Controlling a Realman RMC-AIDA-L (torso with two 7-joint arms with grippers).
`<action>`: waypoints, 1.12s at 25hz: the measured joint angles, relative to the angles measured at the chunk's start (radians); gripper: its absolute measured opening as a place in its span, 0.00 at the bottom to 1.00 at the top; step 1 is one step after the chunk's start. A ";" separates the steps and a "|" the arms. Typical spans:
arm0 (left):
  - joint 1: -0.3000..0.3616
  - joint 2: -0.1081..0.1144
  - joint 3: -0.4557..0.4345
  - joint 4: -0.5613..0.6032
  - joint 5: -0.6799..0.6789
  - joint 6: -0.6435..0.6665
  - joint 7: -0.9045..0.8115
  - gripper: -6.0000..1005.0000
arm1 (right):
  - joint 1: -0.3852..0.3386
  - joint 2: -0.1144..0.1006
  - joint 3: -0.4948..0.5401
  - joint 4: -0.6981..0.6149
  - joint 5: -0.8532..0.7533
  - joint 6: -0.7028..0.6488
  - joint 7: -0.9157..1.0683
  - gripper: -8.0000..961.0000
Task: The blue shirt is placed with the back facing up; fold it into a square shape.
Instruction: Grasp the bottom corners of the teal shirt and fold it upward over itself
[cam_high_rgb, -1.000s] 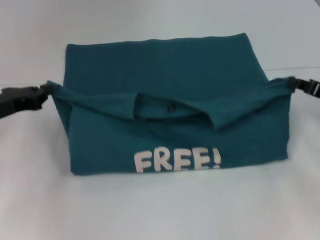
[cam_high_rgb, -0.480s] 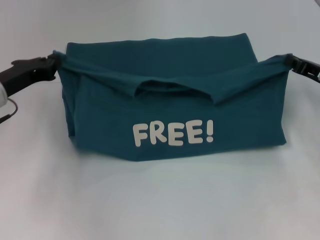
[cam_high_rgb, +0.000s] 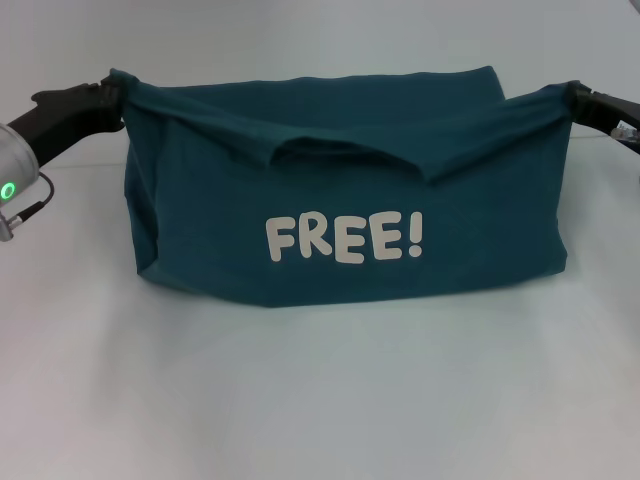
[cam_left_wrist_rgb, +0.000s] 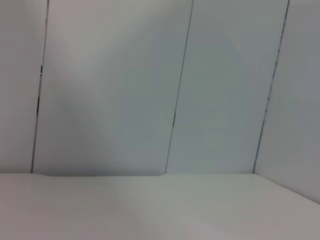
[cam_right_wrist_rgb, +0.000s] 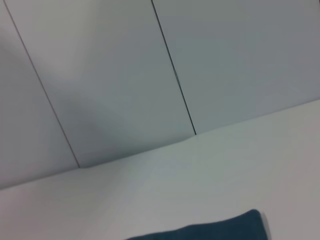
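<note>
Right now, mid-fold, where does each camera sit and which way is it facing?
Head view: on the robot's head, facing forward and down at the blue shirt, held up by the left gripper and right gripper.
Left wrist view: on the left wrist, facing the panelled wall and table; no robot parts show.
Right wrist view: on the right wrist, facing wall and table; no robot parts.
Shared: head and right wrist both show the shirt.
</note>
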 joint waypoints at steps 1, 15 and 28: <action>-0.004 0.000 0.000 -0.010 -0.008 -0.009 0.013 0.00 | 0.004 -0.001 -0.007 0.009 0.007 0.011 -0.010 0.04; -0.005 -0.015 0.001 -0.066 -0.027 -0.047 0.069 0.00 | 0.002 0.008 -0.030 0.073 0.050 0.082 -0.083 0.05; 0.014 -0.034 0.033 -0.067 -0.023 -0.047 0.100 0.05 | -0.003 0.029 -0.032 0.074 0.049 0.107 -0.093 0.06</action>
